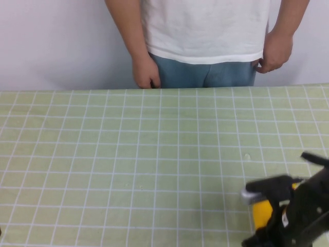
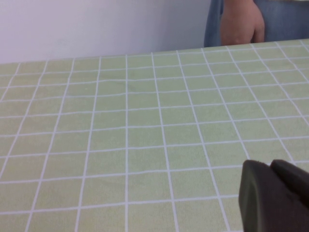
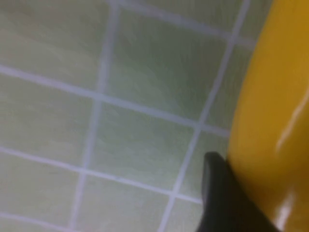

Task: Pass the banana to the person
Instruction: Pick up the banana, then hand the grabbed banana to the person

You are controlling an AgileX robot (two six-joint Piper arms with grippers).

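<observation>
At table's near right edge, right gripper (image 1: 267,218) fingers round banana (image 1: 262,212) (left gripper (image 2: 275,198) fingers unclear).

Glossy yellow banana (image 1: 262,212), person (image 1: 205,36) beyond table.

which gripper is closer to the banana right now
Right. The right gripper is at the banana, one finger touching it. The left gripper sits off at the table's left side, out of the high view.

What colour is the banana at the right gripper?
Bright yellow banana, clearest in the right wrist view.
</observation>
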